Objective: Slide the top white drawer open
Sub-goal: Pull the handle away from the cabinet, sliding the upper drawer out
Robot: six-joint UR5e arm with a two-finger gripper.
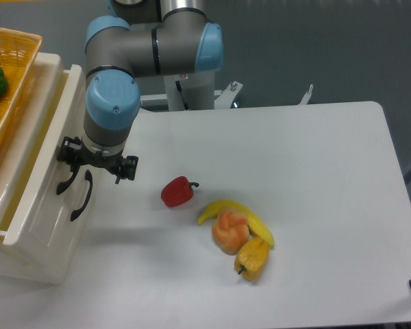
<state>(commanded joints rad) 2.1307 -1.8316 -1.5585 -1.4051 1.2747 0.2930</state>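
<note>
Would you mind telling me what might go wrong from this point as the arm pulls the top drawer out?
The gripper sits at the top white drawer's black handle, though its hold is hidden, so it may slip off. The red pepper lies along the pull direction, and a long stroke might reach it. The cabinet carries a yellow basket on top, which a jerk could shift.
</note>
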